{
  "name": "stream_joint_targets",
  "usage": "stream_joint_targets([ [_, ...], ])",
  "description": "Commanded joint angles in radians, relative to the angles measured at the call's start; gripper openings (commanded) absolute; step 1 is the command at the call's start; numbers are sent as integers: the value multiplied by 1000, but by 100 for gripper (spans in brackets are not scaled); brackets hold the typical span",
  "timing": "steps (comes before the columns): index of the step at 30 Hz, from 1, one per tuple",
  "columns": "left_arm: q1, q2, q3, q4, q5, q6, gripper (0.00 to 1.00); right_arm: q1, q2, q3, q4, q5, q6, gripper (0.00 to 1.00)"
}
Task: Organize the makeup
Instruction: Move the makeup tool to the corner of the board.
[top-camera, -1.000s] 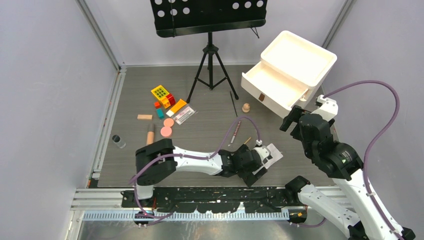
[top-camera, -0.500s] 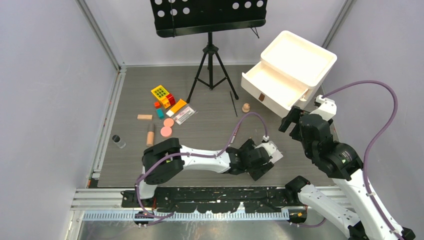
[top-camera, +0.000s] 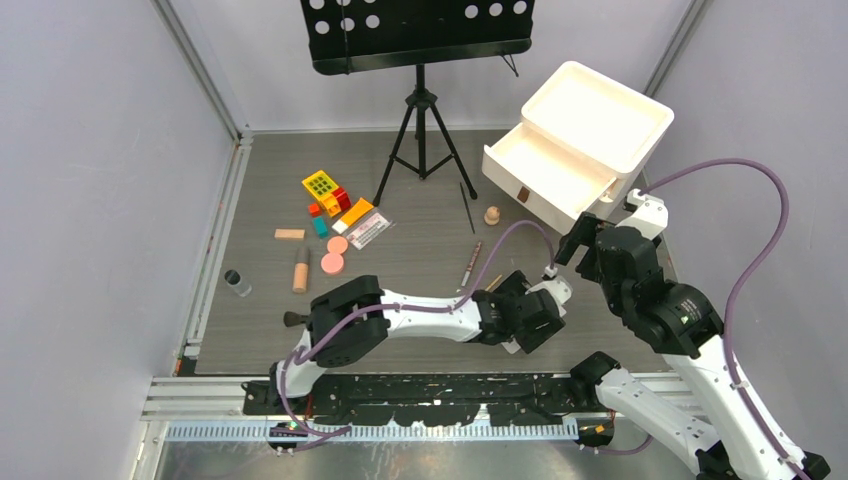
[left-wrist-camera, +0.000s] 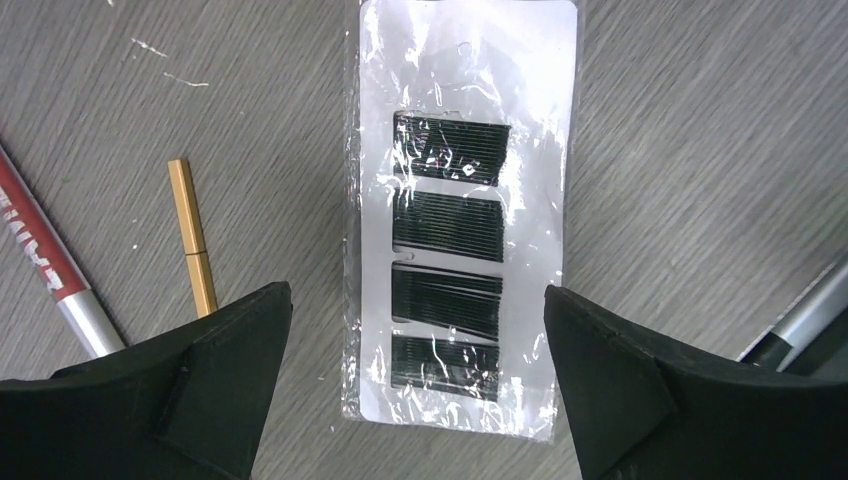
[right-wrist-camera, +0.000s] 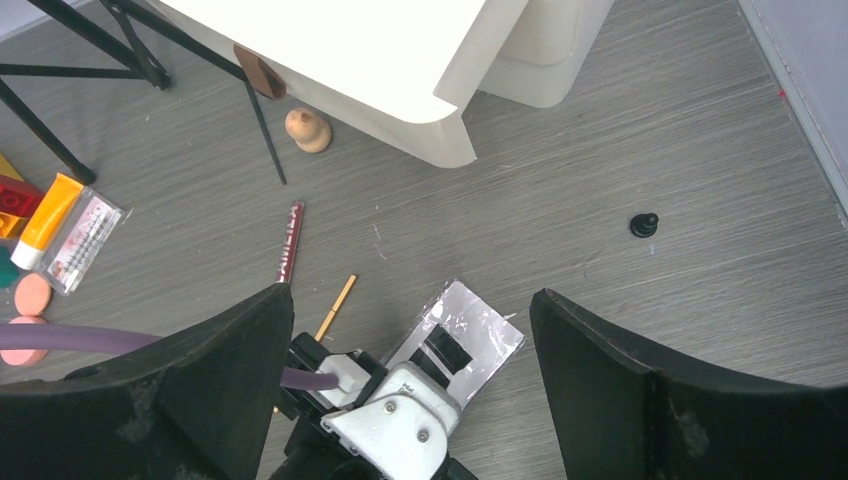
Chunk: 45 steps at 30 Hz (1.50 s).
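A white palette (left-wrist-camera: 465, 220) with dark squares, wrapped in clear film, lies flat on the grey table. My left gripper (left-wrist-camera: 415, 330) hovers open right over it, one finger on each side of its near end, touching nothing. Left of it lie a gold pencil (left-wrist-camera: 192, 240) and a red pencil (left-wrist-camera: 45, 265). My right gripper (right-wrist-camera: 410, 300) hangs open and empty above the left wrist and the palette (right-wrist-camera: 470, 335). Farther left are pink round compacts (top-camera: 332, 262), a tan tube (top-camera: 301, 270), a clear bottle (top-camera: 237, 282) and a black brush (top-camera: 293, 319).
The white drawer box (top-camera: 575, 140) stands at the back right with its top drawer pulled out. A music stand's tripod (top-camera: 421, 130) stands mid-back. Toy blocks (top-camera: 325, 190) and an orange tube (top-camera: 355, 215) lie at the left. A small black cap (right-wrist-camera: 644, 224) lies right of the palette.
My left arm has stretched further right, carrying its open gripper over the palette. The right gripper has edged slightly left. No object has moved.
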Motion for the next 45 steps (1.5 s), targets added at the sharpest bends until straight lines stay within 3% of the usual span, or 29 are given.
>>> stream_joint_targets([
  [1,0,23,50,-14,-26,39,100,3,-6,9,25,7,3,92],
  [24,42,212,235,-151,20,86,100,3,-7,9,18,7,-21,92],
  [45,42,188,63,-167,62,32,95,3,7,-6,32,2,-10,92],
])
